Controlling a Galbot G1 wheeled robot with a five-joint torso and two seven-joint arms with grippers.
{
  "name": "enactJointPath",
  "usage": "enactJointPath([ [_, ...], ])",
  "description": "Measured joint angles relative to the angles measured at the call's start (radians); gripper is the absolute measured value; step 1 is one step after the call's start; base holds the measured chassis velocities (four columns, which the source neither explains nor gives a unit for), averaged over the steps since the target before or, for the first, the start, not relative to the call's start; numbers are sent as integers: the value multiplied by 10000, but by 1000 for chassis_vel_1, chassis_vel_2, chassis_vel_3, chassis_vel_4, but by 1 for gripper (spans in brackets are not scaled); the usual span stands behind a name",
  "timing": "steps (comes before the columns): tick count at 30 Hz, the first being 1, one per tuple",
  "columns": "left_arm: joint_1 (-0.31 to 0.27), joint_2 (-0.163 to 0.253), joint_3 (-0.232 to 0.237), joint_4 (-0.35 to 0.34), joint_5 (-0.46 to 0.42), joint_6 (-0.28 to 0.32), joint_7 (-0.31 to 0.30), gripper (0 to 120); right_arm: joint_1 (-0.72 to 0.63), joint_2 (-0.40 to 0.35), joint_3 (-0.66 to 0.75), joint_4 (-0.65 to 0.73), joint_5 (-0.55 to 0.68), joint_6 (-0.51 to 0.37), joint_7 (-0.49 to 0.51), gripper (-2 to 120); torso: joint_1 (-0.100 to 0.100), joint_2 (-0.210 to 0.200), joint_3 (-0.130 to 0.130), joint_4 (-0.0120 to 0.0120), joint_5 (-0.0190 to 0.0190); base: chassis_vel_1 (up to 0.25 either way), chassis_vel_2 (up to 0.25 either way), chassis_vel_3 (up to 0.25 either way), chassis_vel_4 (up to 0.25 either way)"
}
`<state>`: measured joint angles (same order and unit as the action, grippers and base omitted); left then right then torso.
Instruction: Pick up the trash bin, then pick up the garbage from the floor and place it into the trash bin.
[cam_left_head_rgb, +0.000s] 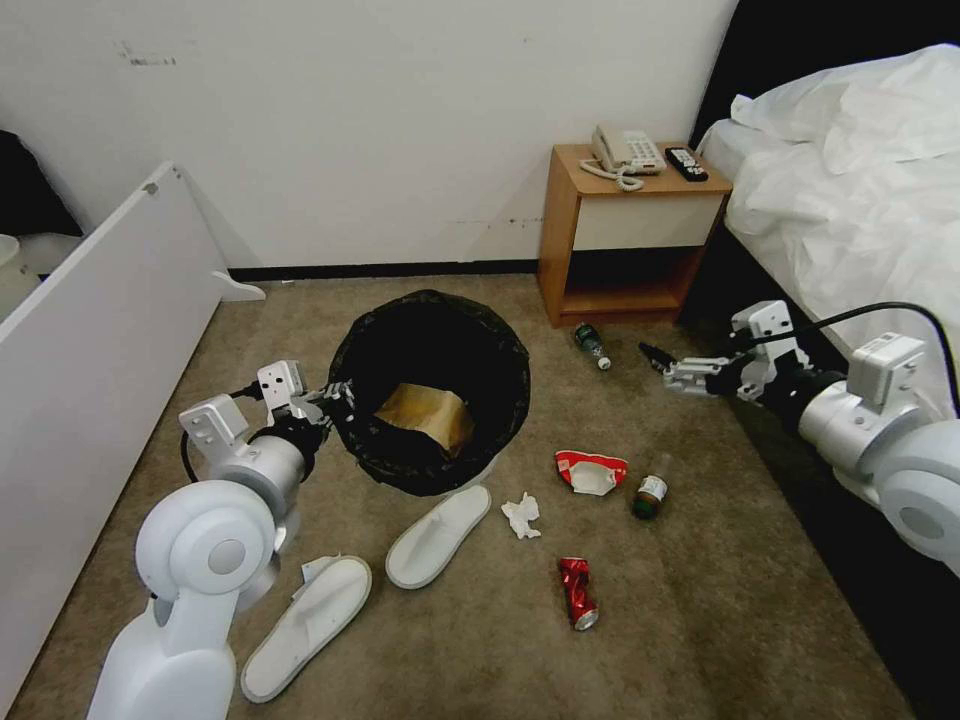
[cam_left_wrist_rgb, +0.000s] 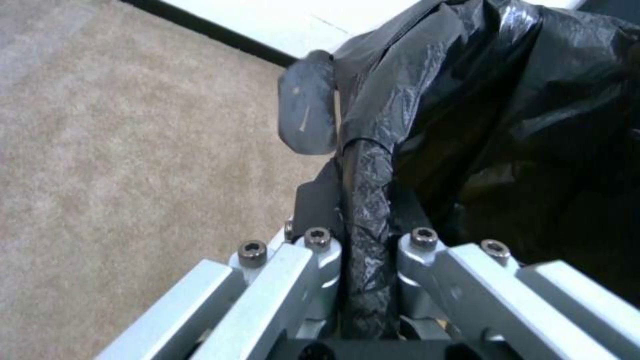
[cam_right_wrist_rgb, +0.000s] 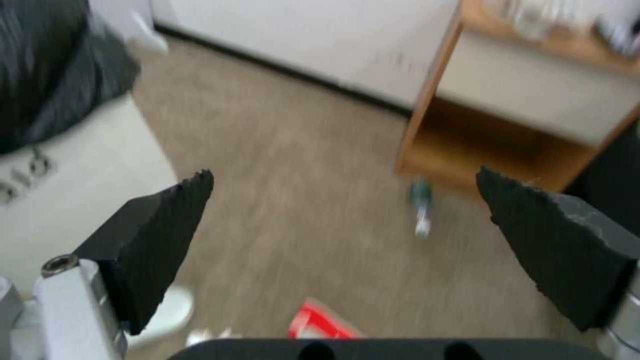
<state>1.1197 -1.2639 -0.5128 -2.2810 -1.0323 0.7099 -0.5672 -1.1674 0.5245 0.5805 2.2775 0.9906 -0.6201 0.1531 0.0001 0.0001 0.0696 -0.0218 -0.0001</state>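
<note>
Black liner: folded over the rim of the trash bin (cam_left_head_rgb: 430, 390), which sits at centre frame in the head view, apparently lifted and tilted so its mouth faces the litter
Left gripper (cam_left_head_rgb: 338, 398): at the bin's left rim, fingers (cam_left_wrist_rgb: 308, 110) clamped together on the bagged edge, one pad outside and one inside, so the bin hangs from that single pinch
Brown paper bag (cam_left_head_rgb: 428, 412): already lying inside the bin
Right gripper (cam_left_head_rgb: 668, 368): centre right of the head view, well above the carpet, its fingers (cam_right_wrist_rgb: 160, 220) spread wide apart and holding nothing; judged to be heading for the crushed red can; a green-labelled bottle (cam_left_head_rgb: 592, 345) lies by the nightstand (cam_left_head_rgb: 632, 230)
Floor litter: red-white wrapper (cam_left_head_rgb: 590, 471) and second bottle (cam_left_head_rgb: 650, 490) just right of the bin; tissue (cam_left_head_rgb: 521, 515) and crushed red can (cam_left_head_rgb: 578, 592) below them; two slippers (cam_left_head_rgb: 437, 522) at lower left
Progress: bin in hand, most garbage not yet collected
</note>
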Motion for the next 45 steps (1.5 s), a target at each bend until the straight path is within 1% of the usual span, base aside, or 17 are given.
enactJointPath([
  [1,11,0,-26,-7,-29,29,-33,4,93,-2,-381,20,262,-503,401,100,0,0,0,0,0,0,0,0,0],
  [3,28,1,-62,-12,-41,48,-55,4,265,63,-955,23,501,-1065,880,100,0,0,1,-1,1,0,0,0,0],
  [4,28,1,-62,-12,-41,48,-55,4,265,63,-955,23,501,-1065,880,100,0,0,1,-1,1,0,0,0,0],
  [6,56,3,-92,-13,-42,56,-56,4,461,191,-1795,-65,595,-1150,1173,100,0,0,1,-1,-1,0,0,0,0],
  [7,56,3,-92,-13,-42,56,-56,4,461,191,-1795,-65,595,-1150,1173,100,0,0,1,-1,-1,0,0,0,0],
  [9,94,3,-139,-12,-42,57,-57,4,640,401,-2734,-259,593,-1152,1414,100,0,0,1,2,0,0,0,0,0],
  [10,94,3,-139,-12,-42,57,-57,4,640,401,-2734,-259,593,-1152,1414,100,0,0,1,2,0,0,0,0,0],
  [13,128,10,-171,-12,-41,57,-59,4,742,632,-3503,-427,588,-1193,1732,100,0,0,1,1,2,0,0,0,0],
  [16,197,33,-223,-23,-37,48,-73,4,974,987,-4601,-774,835,-1226,2471,100,0,0,1,1,1,0,0,0,0],
  [20,267,33,-246,-23,-29,44,-73,4,1038,1182,-5025,-953,1109,-1225,2929,100,-1,0,0,-1,-3,0,0,0,0],
  [22,334,27,-272,0,-6,37,-66,4,1111,1522,-5524,-1213,1539,-1215,3620,100,0,0,0,0,-1,0,0,0,0],
  [27,343,21,-273,26,-1,32,-51,4,1134,1878,-5986,-1599,1791,-1197,4170,100,0,-1,1,0,0,0,0,0,0],
  [28,341,20,-273,42,-2,31,-49,4,1129,2034,-6157,-1765,1922,-1191,4454,100,0,0,1,-1,0,0,0,0,0],
  [32,342,30,-278,73,-1,30,-45,4,1053,2396,-6367,-2208,2080,-1180,4796,100,0,0,0,0,0,0,0,0,0],
  [37,347,49,-305,101,-6,27,-36,4,1017,2753,-6461,-2708,2058,-1173,4836,100,0,0,1,0,0,0,0,0,0],
  [39,357,52,-330,115,-16,24,-27,4,1028,2985,-6497,-3171,1940,-1168,4783,100,0,-2,0,0,1,0,0,0,0],
  [45,393,49,-401,132,-39,18,-2,4,1116,3257,-6486,-3875,1697,-1162,4423,100,0,-3,1,0,0,0,0,0,0],
])
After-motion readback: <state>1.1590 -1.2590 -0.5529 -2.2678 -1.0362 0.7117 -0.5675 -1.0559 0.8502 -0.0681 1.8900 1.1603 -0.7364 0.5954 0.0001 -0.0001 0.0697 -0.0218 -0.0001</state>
